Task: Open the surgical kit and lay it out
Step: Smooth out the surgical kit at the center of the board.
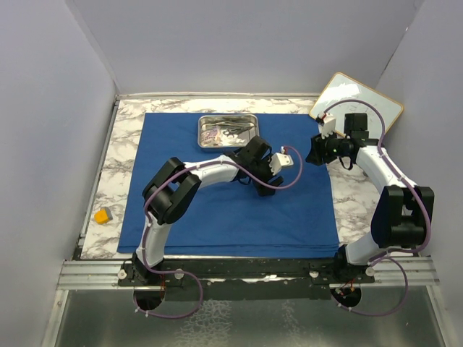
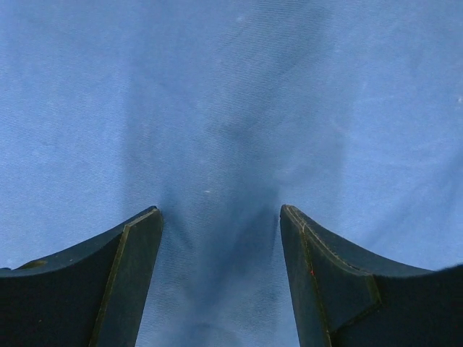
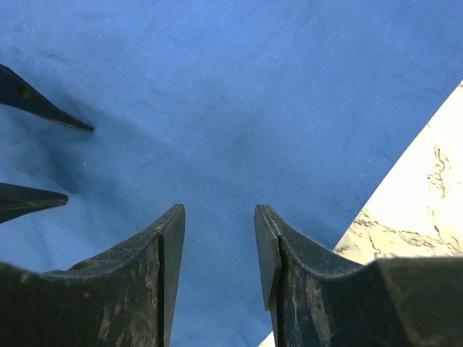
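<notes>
The royal-blue cloth wrap [image 1: 217, 210] lies spread flat on the marble table. The shallow steel tray [image 1: 248, 120] sits on its far middle part with small steel instruments [image 1: 230, 127] and something white inside. My left gripper [image 1: 262, 181] is open and empty, low over the middle of the cloth, just in front of the tray; the left wrist view [image 2: 221, 211] shows only cloth [image 2: 231, 108] between its fingers. My right gripper [image 1: 316, 155] is open and empty over the cloth's right part [image 3: 217, 87]; its wrist view [image 3: 219, 208] also shows the left gripper's fingertips [image 3: 43, 114]. No packets are visible.
A wood-framed whiteboard [image 1: 358, 105] leans at the far right corner, behind the right arm. A small yellow-orange block [image 1: 103, 215] lies on the marble table [image 1: 362, 202] left of the cloth. The cloth's right edge meets the marble [image 3: 427, 210]. Grey walls enclose three sides.
</notes>
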Robot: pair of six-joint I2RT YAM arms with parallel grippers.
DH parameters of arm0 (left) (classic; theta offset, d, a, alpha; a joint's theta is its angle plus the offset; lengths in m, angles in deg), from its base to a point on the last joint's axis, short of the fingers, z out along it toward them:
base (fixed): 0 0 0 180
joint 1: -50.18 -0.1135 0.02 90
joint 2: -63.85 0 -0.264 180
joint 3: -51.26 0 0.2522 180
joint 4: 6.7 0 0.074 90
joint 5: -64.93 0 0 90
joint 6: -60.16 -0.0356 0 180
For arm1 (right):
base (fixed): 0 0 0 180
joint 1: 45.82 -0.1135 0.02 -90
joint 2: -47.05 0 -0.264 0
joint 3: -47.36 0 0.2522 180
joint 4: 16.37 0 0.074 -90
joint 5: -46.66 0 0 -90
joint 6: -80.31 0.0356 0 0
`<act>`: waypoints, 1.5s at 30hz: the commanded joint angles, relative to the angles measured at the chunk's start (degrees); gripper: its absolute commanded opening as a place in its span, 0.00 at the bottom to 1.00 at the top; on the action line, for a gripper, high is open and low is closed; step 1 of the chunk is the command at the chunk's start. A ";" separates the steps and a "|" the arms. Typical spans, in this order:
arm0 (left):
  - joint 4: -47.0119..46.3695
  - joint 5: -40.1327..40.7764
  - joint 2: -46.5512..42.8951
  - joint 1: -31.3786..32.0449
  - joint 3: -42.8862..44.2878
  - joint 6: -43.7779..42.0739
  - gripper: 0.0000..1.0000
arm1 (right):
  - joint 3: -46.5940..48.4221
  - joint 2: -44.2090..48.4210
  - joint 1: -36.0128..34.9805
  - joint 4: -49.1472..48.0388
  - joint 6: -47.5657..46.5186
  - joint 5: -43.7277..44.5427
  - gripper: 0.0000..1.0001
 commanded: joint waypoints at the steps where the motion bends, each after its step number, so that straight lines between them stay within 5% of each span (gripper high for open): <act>1: -1.82 -7.41 0.93 0.21 -1.91 -0.40 0.68 | -0.32 -0.88 0.31 -1.65 1.24 0.44 0.44; 21: 10.59 -13.53 4.56 2.00 0.12 -13.58 0.68 | 10.25 -18.96 0.09 5.60 1.75 -1.68 0.39; 45: 3.21 -7.42 -4.51 -3.24 4.15 -2.69 0.73 | 4.16 -11.50 -3.19 8.05 -4.42 -6.16 0.42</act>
